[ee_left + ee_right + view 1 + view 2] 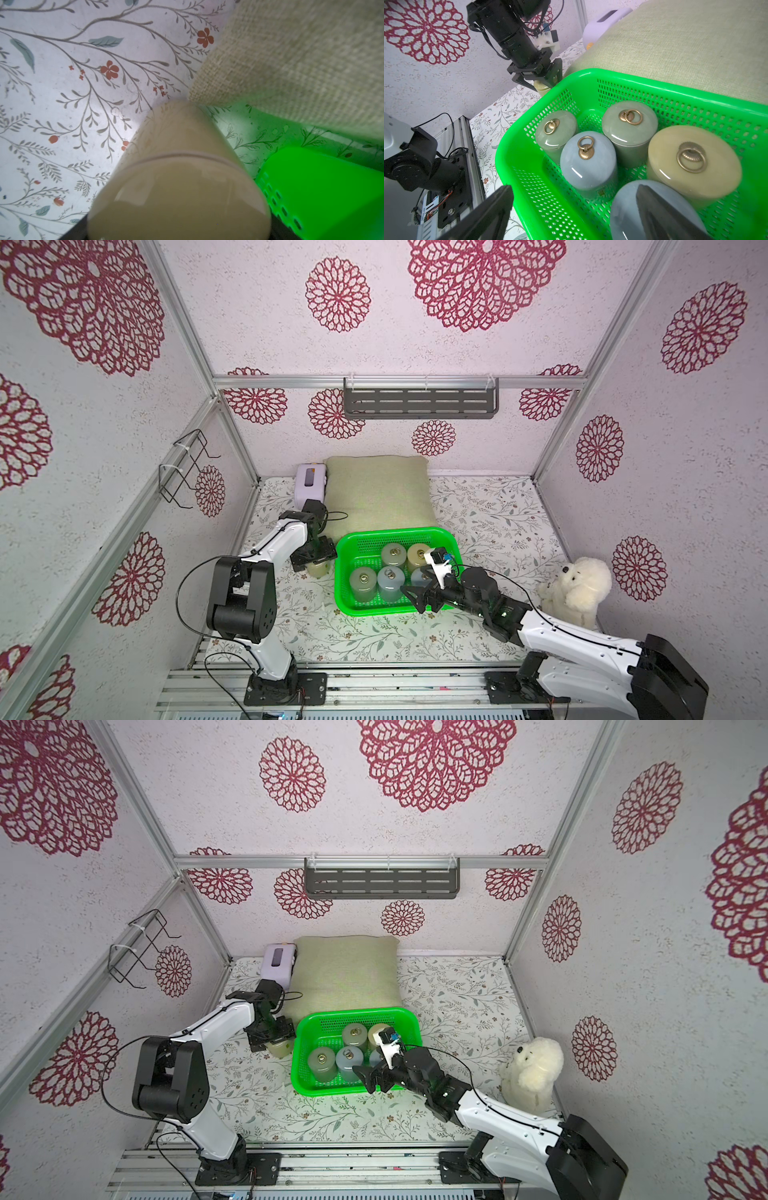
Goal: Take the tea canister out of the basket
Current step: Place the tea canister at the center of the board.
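Note:
The green basket (341, 572) (297, 1052) (508, 149) sits mid-table and holds several lidded tea canisters with brass rings, green, blue-grey and tan. Another cream tea canister (319, 571) (279, 1049) (176, 166) (542, 86) stands upright on the table just outside the basket's left wall. My left gripper (318, 562) (276, 1041) (543, 82) reaches down over it, shut on its top. My right gripper (415, 599) (366, 1077) (571, 218) hovers open at the basket's near right corner. One of its fingers is above a blue-grey canister (625, 212), the other is outside the front wall.
A beige pillow (374, 493) lies right behind the basket, touching its far rim. A light purple device (309, 485) stands at the pillow's left. A white plush dog (577, 589) sits by the right wall. A grey slotted shelf (419, 400) and a wire rack (187, 468) hang on the walls.

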`<action>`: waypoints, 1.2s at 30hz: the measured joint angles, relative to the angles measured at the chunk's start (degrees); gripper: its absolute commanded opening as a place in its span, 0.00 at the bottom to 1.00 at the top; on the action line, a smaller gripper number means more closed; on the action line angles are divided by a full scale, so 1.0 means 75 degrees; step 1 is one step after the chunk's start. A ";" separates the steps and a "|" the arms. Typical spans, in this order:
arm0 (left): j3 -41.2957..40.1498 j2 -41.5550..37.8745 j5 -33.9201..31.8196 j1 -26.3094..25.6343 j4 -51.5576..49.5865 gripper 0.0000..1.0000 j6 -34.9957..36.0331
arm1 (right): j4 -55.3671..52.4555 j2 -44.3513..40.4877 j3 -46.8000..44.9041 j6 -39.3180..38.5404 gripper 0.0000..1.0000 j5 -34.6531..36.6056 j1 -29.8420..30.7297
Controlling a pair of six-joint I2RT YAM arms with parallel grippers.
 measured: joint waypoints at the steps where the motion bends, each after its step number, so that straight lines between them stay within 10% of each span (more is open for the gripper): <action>1: 0.0000 0.0000 -0.0009 0.0009 -0.0003 0.98 0.0003 | 0.0000 0.0000 0.0000 0.0000 0.99 0.0032 0.0000; 15: 0.0029 -0.0341 -0.0087 0.0026 0.0052 0.97 -0.0055 | -0.0239 0.0000 0.0017 0.0006 0.99 0.0816 0.0006; 25: -0.0679 -0.2964 0.0192 -0.0178 0.0941 0.97 -0.0729 | -0.0988 0.0431 0.0799 0.0017 0.99 0.1859 -0.0003; 36: -0.2591 -0.4278 0.0938 -0.2503 0.3614 0.97 -0.0839 | -0.3532 0.1781 0.3220 0.0146 0.99 0.2323 -0.0522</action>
